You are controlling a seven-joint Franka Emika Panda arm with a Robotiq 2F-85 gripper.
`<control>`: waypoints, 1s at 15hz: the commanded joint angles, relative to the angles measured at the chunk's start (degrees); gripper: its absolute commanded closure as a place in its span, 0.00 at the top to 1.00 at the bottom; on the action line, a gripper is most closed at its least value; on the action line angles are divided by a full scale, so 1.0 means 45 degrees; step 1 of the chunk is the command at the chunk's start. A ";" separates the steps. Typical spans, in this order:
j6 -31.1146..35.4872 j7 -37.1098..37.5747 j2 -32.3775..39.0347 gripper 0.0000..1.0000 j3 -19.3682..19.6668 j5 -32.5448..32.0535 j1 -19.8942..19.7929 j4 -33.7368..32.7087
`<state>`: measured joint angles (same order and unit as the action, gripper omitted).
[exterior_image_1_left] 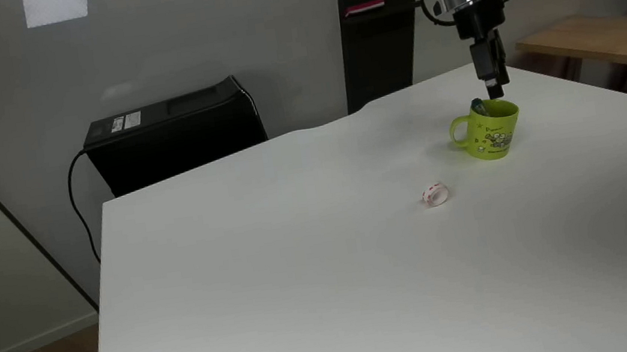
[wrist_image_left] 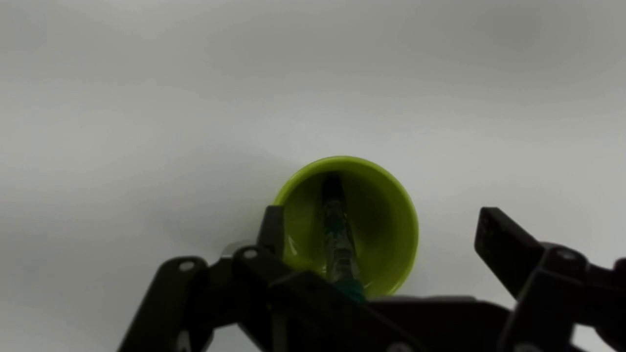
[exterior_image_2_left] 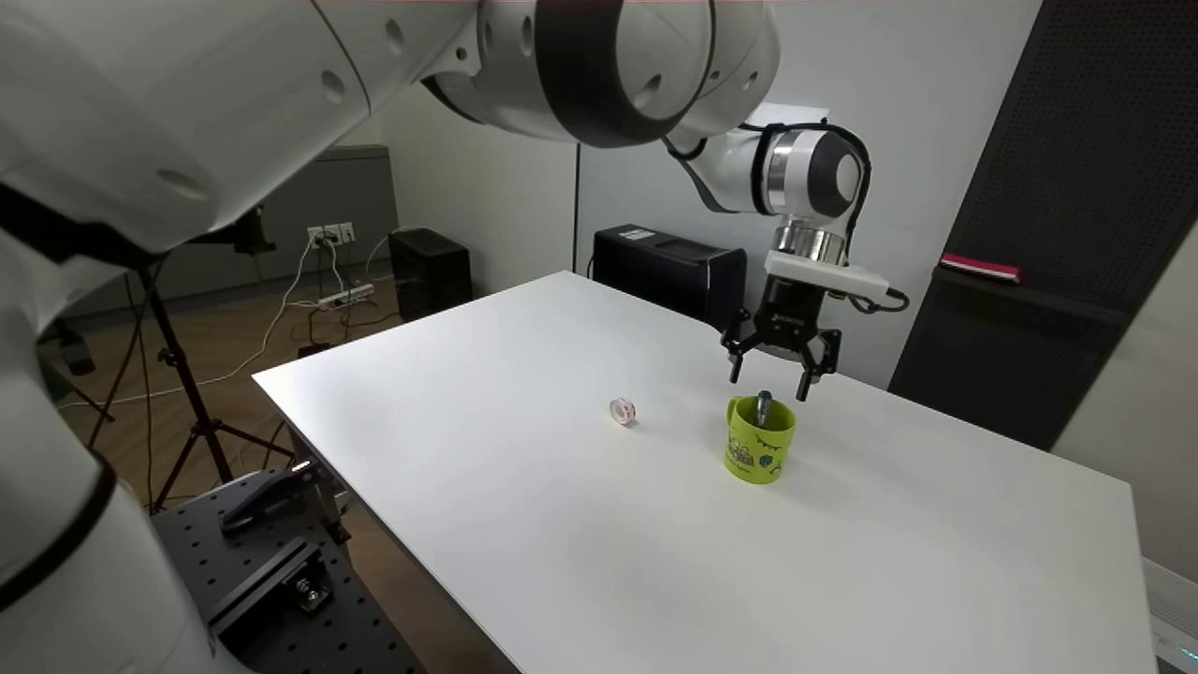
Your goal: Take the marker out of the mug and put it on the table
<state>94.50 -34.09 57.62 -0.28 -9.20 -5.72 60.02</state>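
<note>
The lime-green mug point(exterior_image_1_left: 490, 140) stands upright on the white table point(exterior_image_1_left: 300, 262); it also shows in an exterior view point(exterior_image_2_left: 754, 457) and in the wrist view point(wrist_image_left: 410, 215). The marker point(exterior_image_2_left: 764, 406), slim and dark with a teal end, leans inside the mug with its top above the rim. It shows in an exterior view point(exterior_image_1_left: 479, 108) and in the wrist view point(wrist_image_left: 338, 239), where the gripper hides its near end. My gripper point(exterior_image_2_left: 769, 384) is open and empty just above the mug. In the wrist view point(wrist_image_left: 381, 215) its fingers spread wide, with the marker nearer the left finger.
A small white tape roll with red marks point(exterior_image_1_left: 435, 194) lies on the table near the mug, also in an exterior view point(exterior_image_2_left: 622, 411). A black case point(exterior_image_1_left: 175, 133) stands behind the table edge. A light wooden table point(exterior_image_1_left: 604, 40) is beyond the far corner.
</note>
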 commanded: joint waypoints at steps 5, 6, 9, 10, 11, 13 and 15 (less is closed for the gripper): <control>0.0901 0.0492 0.1158 1.00 0.0119 -0.0212 0.0133 -0.1563; 0.1115 0.0540 0.1228 1.00 0.0124 -0.0192 0.0131 -0.1628; 0.1437 0.0635 0.1429 1.00 0.0112 -0.0138 0.0141 -0.1822; 0.1504 0.0657 0.1488 1.00 0.0113 -0.0139 0.0155 -0.1874; 0.1559 0.0682 0.1551 1.00 0.0114 -0.0142 0.0172 -0.1924; 0.1627 0.0768 0.1652 1.00 0.0123 -0.0150 0.0207 -0.2001; 0.1627 0.0825 0.1765 1.00 0.0139 -0.0161 0.0237 -0.2117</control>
<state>102.58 -32.52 62.39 -0.20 -9.28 -5.30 55.45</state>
